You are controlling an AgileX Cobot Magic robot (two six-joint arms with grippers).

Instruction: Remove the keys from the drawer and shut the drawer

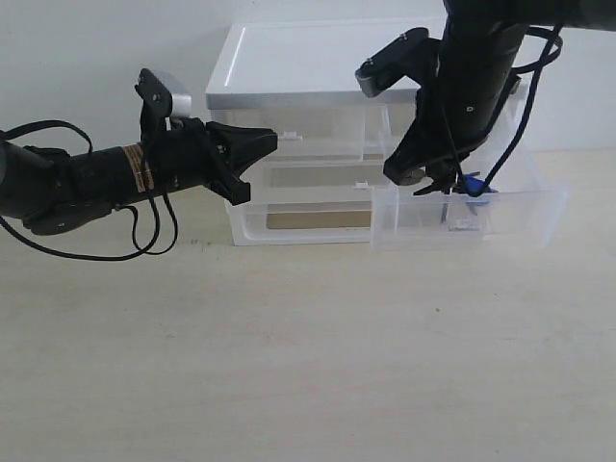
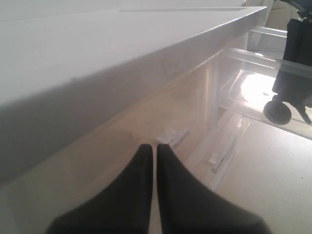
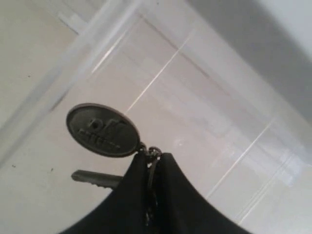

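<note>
At the left, the left gripper (image 2: 155, 148) hangs with its fingers pressed together and nothing between them. Its tip is just in front of the upper left face of the cabinet (image 1: 318, 58), near a small tab handle (image 2: 173, 136), and it seems to have no part in the present step. To the right, the drawer (image 1: 520, 219) stands well out of the cabinet. The right gripper (image 3: 155, 158) reaches down into it and pinches the keys (image 1: 472, 190) at the ring. The oval tag (image 3: 102, 130) hangs beside the fingertips, a key (image 3: 92, 178) shows beneath, and the blue fob (image 1: 476, 182) sits about level with the drawer's rim. So the keys are within the drawer's walls, grasped; whether they are clear of its floor I cannot tell. The step in hand looks to be the putting-in. Next calls for a straight descent until the dangling bunch rests on the drawer's floor. Then it should open to leave the bunch in the drawer, before either arm pushes the drawer home.
</note>
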